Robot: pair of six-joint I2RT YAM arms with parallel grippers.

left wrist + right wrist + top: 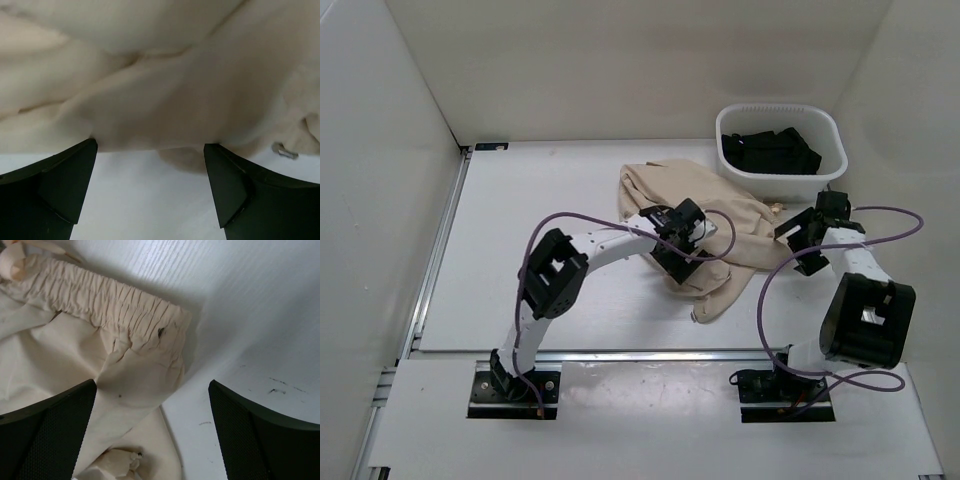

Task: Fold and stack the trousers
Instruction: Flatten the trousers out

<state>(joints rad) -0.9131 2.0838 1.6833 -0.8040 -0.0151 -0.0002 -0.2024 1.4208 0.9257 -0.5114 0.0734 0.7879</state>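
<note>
The beige trousers (705,215) lie crumpled on the white table, right of centre. My left gripper (672,243) is open, low at the heap's near-left edge; in the left wrist view the cloth (165,85) fills the upper frame and touches both fingertips (85,155). My right gripper (802,238) is open at the heap's right edge. The right wrist view shows the elastic waistband (115,305) and its corner between the spread fingers (60,420), with a drawstring end (120,460) at the upper left.
A white plastic basket (832,135) with a black garment (770,150) stands at the back right, just behind the right gripper. White walls enclose the table. A metal rail (440,240) runs along the left edge. Purple cables (880,215) loop off both arms.
</note>
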